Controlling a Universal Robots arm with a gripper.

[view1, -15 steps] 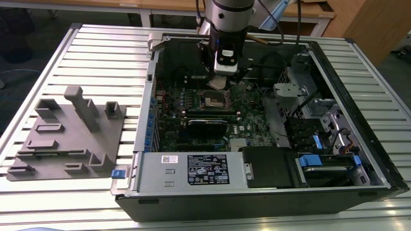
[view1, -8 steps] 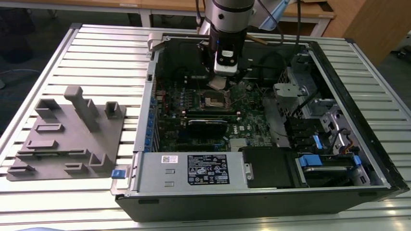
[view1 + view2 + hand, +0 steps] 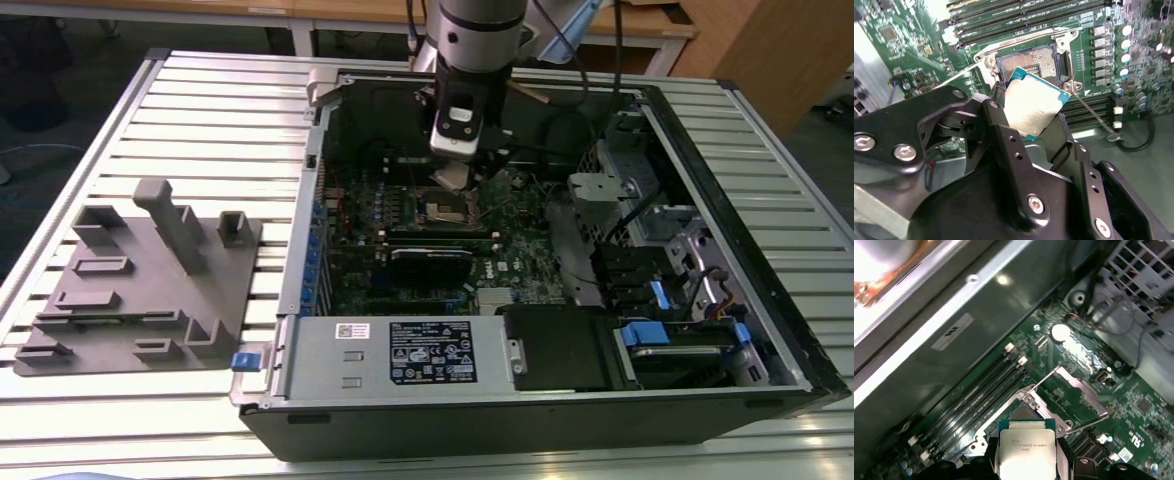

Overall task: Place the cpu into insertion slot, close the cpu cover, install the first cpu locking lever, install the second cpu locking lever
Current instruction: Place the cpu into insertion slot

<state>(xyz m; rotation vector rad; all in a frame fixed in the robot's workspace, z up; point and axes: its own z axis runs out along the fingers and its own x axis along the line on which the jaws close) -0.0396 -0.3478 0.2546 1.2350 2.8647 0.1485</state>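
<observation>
The cpu (image 3: 1035,106) is a flat square chip with a pale silvery top and a thin teal-green edge. The claw (image 3: 1031,120) is clamped on it, a black finger on each of two opposite sides. In both wrist views it hangs tilted over the insertion slot (image 3: 1030,61), not seated in it. The slot's dark centre lies bare inside its shiny rim. In the first wrist view, the cpu cover (image 3: 1081,385) stands swung open beside the slot, on green board. In the exterior view, the open computer case (image 3: 747,200) lies on a table (image 3: 200,110) of pale ribbed metal slats. A grey moulded fixture (image 3: 134,290) sits at the exterior view's left. Wooden furniture (image 3: 761,40) stands behind.
</observation>
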